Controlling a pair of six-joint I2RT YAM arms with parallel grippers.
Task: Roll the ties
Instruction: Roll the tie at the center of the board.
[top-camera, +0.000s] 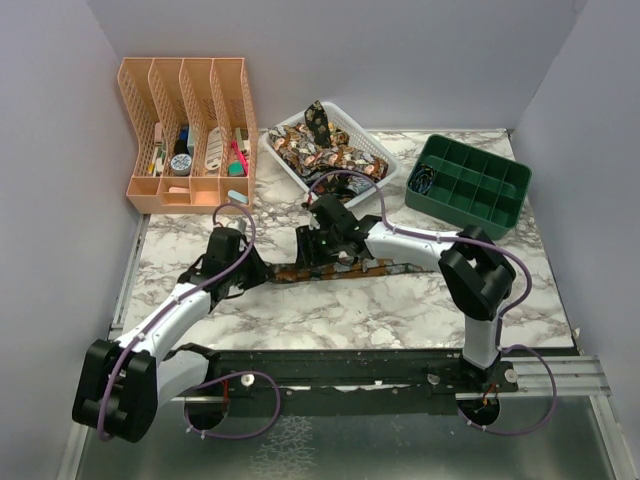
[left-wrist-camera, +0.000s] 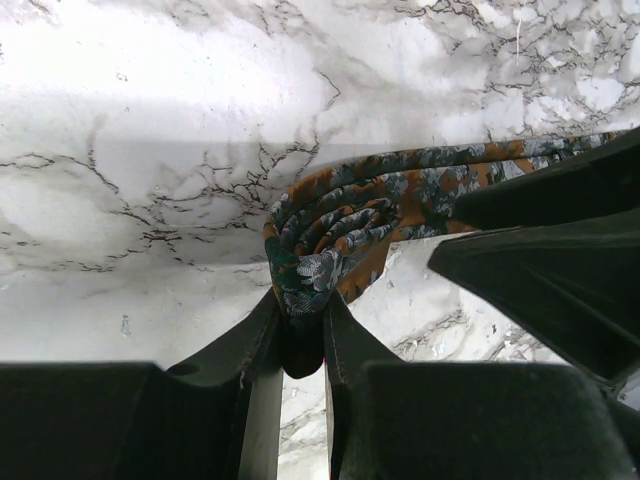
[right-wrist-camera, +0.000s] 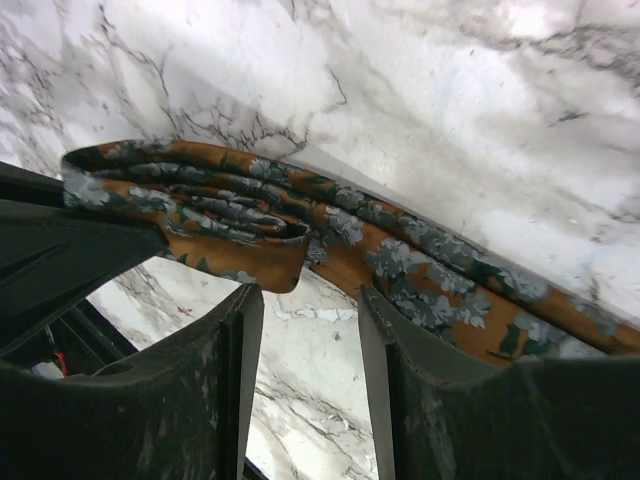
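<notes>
Mid-frame on the counter (top-camera: 400, 310), the tie (top-camera: 385, 267) is clamped at its coiled end by the left tool (left-wrist-camera: 302, 320); the right tool (right-wrist-camera: 310, 300) is held apart. The coil could be loosened if that pinch slips.

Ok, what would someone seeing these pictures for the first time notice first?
The orange-patterned tie stretched across the marble table between the two arms stands out, its end coiled into a small roll pinched in the left tool. The right tool sits open right beside the fabric. At the back, a white basket holds a heap of similar ties.
</notes>
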